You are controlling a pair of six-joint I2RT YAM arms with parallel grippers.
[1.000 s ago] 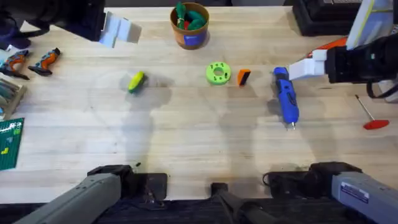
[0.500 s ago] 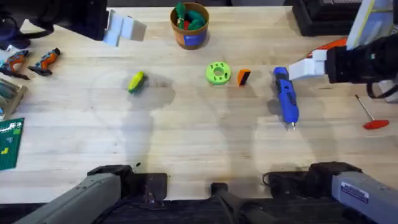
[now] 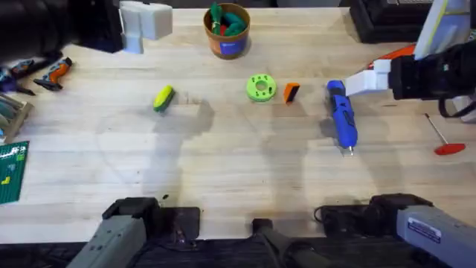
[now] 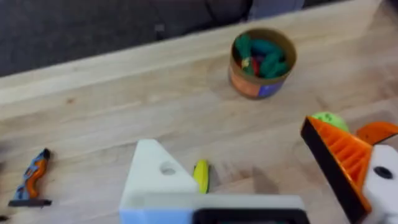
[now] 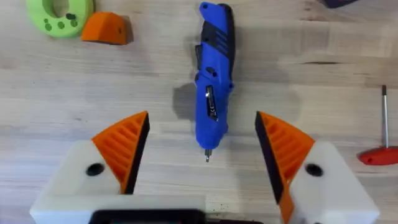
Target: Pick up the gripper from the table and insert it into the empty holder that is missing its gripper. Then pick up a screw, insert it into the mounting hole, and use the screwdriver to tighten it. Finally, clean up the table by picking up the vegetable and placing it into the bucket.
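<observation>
Gripper, a small orange wedge-shaped plastic finger with a black face (image 3: 291, 91), lies loose on the pale wooden table (image 3: 238, 171), just beside a lime-green round disc with holes (image 3: 260, 87) and left of the blue pen-shaped electric screwdriver (image 3: 342, 116). The screwdriver's long axis runs front to back, its thin metal bit pointing toward the arms' bases. In the right wrist view, the right gripper (image 5: 202, 158) hangs spread wide, its orange ribbed pads (image 5: 124, 146) either side of the bit end without touching it. The left gripper (image 4: 255, 171) hovers at the far left, open, one side a bare white angular plastic holder (image 4: 155, 177). A yellow-green oblong toy vegetable (image 3: 163, 97) lies tilted, well apart from the orange-brown round bucket (image 3: 227, 31) by the far edge.
</observation>
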